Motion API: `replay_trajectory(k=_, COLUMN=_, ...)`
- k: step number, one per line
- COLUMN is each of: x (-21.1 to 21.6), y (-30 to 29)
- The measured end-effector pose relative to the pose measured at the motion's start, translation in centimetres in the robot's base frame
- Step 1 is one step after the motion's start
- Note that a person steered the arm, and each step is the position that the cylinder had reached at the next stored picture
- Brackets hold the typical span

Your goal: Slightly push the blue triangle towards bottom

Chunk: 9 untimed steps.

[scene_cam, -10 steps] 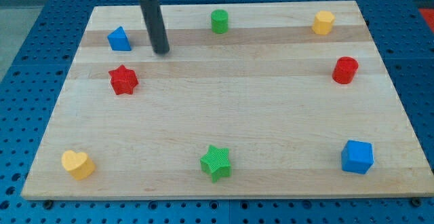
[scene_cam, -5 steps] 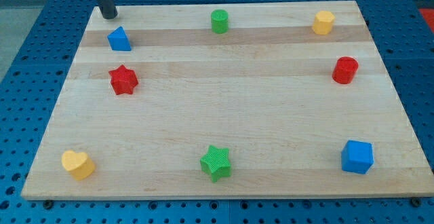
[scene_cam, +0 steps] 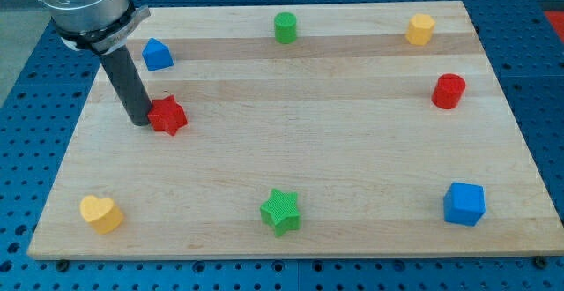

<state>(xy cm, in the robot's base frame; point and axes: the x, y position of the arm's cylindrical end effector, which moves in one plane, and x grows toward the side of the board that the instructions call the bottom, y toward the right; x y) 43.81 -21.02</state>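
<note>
The blue triangle sits near the board's top left. My tip is below it and a little to its left, touching the left side of the red star. The rod rises from there to the arm's grey body at the view's top left. The tip is well apart from the blue triangle.
On the wooden board lie a green cylinder at top centre, a yellow block at top right, a red cylinder at right, a blue cube at bottom right, a green star at bottom centre, and a yellow heart at bottom left.
My tip went from right of the blue triangle to above it, then down to the red star's left side. The red star has shifted slightly right and down.
</note>
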Motion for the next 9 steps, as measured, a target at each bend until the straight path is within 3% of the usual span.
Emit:
replay_trajectory(k=1, x=-1.3, y=-3.4)
replay_trajectory(k=3, x=-15.2, y=-6.2)
replay_trajectory(k=4, x=-20.1, y=-2.0)
replay_trajectory(k=7, x=-17.2, y=0.5)
replay_trajectory(k=9, x=-10.8, y=1.4)
